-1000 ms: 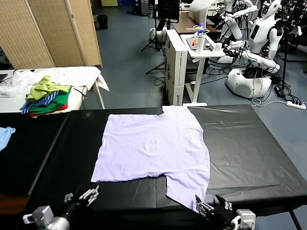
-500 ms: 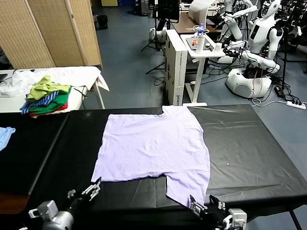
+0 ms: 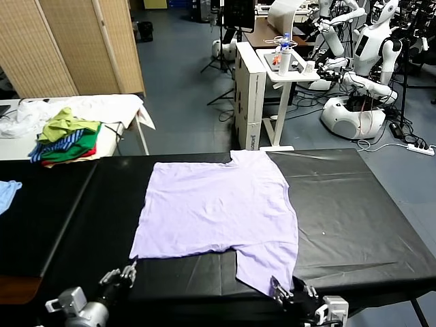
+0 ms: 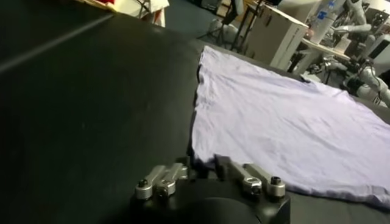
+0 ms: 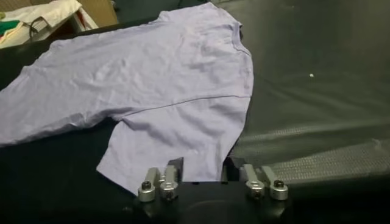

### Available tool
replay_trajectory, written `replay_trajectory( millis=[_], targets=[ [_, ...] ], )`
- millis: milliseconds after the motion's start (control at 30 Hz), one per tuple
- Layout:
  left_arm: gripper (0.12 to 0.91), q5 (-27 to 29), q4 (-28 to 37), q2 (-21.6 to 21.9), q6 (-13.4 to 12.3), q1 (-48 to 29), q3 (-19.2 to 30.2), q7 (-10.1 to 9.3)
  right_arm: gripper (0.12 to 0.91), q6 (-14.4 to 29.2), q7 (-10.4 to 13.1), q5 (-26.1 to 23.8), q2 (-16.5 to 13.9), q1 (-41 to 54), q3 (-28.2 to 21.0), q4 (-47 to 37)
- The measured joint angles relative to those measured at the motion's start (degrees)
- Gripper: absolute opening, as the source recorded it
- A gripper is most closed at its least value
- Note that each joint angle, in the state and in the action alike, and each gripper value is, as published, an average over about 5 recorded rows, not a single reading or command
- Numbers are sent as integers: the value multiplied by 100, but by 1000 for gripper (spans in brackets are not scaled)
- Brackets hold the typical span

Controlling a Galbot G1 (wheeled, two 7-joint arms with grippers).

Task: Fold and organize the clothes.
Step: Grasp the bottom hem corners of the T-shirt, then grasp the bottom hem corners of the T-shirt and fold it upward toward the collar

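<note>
The clothes are one light lavender T-shirt [image 3: 218,204] spread flat on the black table [image 3: 361,211], one sleeve pointing toward me. My left gripper [image 3: 121,278] is at the table's near edge, shut on the shirt's near left hem corner [image 4: 201,143]. In the left wrist view the left gripper [image 4: 207,167] has that corner tucked between its dark fingers. My right gripper [image 3: 293,294] is shut on the hem of the near sleeve. The right wrist view shows the right gripper [image 5: 203,167] with the sleeve [image 5: 177,140] of the shirt [image 5: 152,79] between its fingers.
A multicoloured clothes pile [image 3: 65,139] lies on a white side table [image 3: 116,109] at the far left. A small light blue cloth [image 3: 7,191] sits at the left edge. A white cart [image 3: 286,68] and other robots [image 3: 368,48] stand beyond the table.
Both grippers moved a little down onto the shirt's near edge and went from open to shut, the left on the hem corner, the right on the sleeve hem. The shirt has not shifted.
</note>
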Motion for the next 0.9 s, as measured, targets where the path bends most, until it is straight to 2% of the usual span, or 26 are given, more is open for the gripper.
replay_trajectory(
  millis=[267,533,700,900],
  targets=[
    [146,170,-360,-162,-55,386,-80,-134,139,-211,32,49,-257,-522,269,410],
    [146,292,-827,-289,-148,1012,-238,-314,139,-252,-3,341,-440,-926,553,655],
    [146,333,-1044,-371,-211,1203,-242,-350,139,68,-207,498,-550,-829,669,647],
    [146,481,-1020,-566,-430,1091,-128,-293,139,665,-487,765,-755,-419,841,483]
  ],
)
